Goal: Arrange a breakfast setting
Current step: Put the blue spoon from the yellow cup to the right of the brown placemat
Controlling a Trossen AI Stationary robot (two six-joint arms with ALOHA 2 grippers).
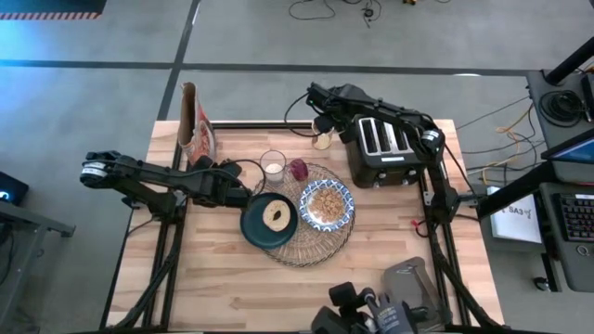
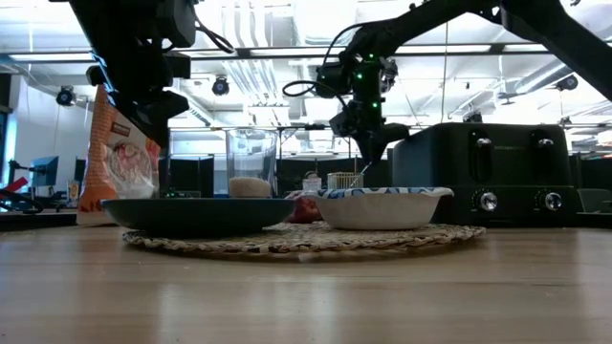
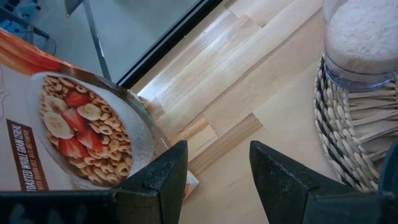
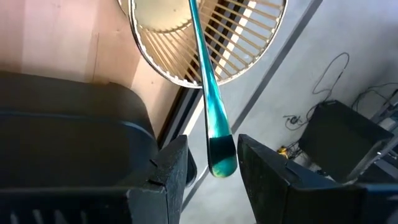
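Fingers still open around the teal spoon's handle end, the right end effector (image 4: 211,163) hangs over the slatted utensil holder (image 1: 322,140) at the far counter (image 1: 223,288) edge, left of the toaster (image 1: 385,148). Step in hand: fetching the spoon. Next: carry it nearer, to the placemat (image 1: 306,252) beside the bowl (image 1: 327,204). Left end effector (image 3: 214,171) waits released near the plate (image 1: 255,225)

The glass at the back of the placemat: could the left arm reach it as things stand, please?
Probably yes: the left pincer is open and empty, close beside the glass, nothing between them.
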